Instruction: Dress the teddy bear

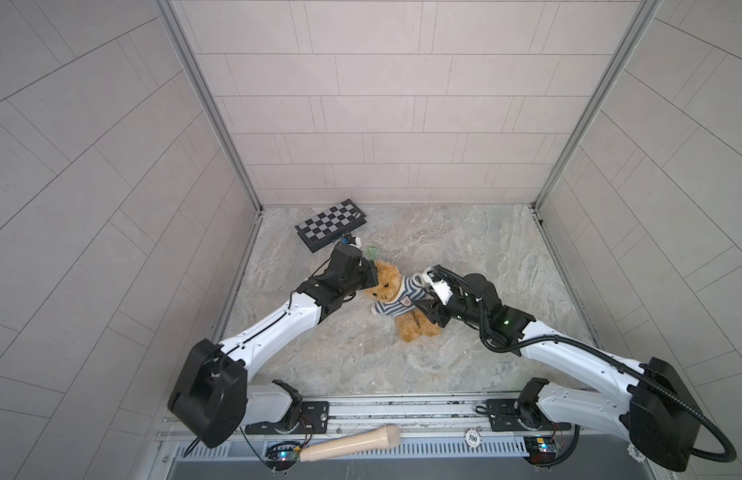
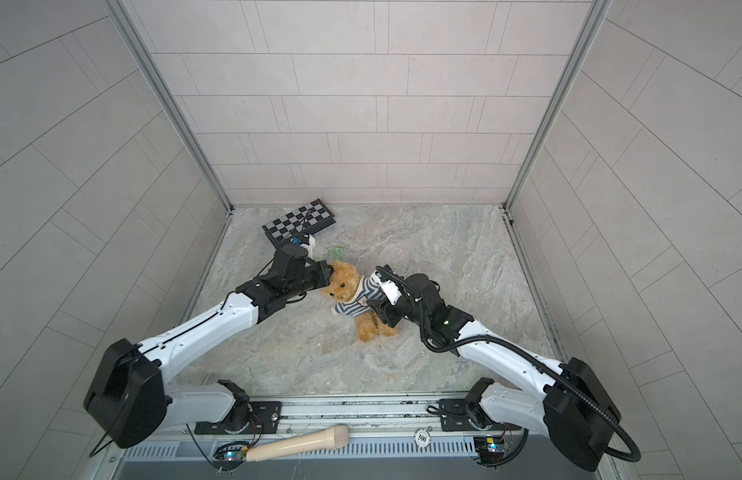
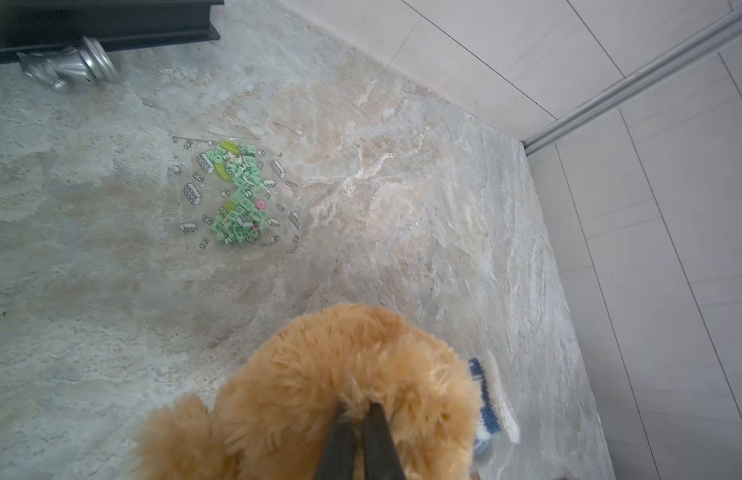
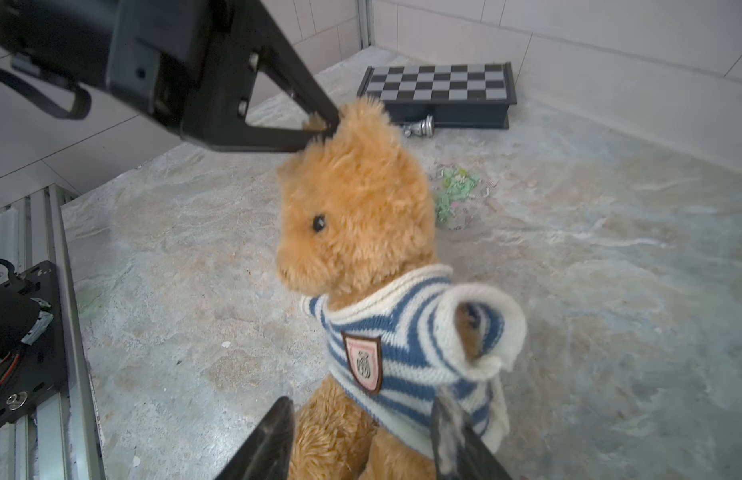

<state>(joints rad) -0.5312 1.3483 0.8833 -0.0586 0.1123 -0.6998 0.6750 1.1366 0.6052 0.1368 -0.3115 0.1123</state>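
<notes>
Golden-brown plush marks the teddy bear (image 1: 388,286) (image 2: 344,284) (image 3: 340,374) (image 4: 352,199), which I see on the stone-patterned tabletop (image 1: 465,257) near the folded chessboard (image 1: 330,226) (image 2: 298,222) (image 4: 438,85), on that board's side toward the arm bases. A blue-and-cream striped sweater (image 1: 396,301) (image 2: 357,297) (image 4: 406,345) with a shield badge on its chest covers the torso; its collar sits at the neck, and one sleeve cuff gapes toward the right wrist camera with brown fur just inside. My left gripper (image 1: 373,274) (image 2: 328,272) (image 3: 359,409) (image 4: 327,124) is pinched tight on the fur at the top of the head, by an ear, jaws nearly together. My right gripper (image 1: 427,307) (image 2: 379,309) (image 4: 361,411) stands with jaws spread on either side of the lower body and sweater hem; whether a finger touches the knit I cannot tell. Between the chessboard and the bear lies a clear packet of small green bricks (image 1: 371,251) (image 2: 337,250) (image 3: 236,195) (image 4: 454,191). A silver chess piece (image 3: 70,66) (image 4: 419,126) lies on its side just beside the chessboard's near edge. Well apart from the chessboard, on the rail at the arm bases, rest a pale wooden handle (image 1: 348,444) (image 2: 296,446) and a round chip (image 1: 472,436) (image 2: 422,436).
</notes>
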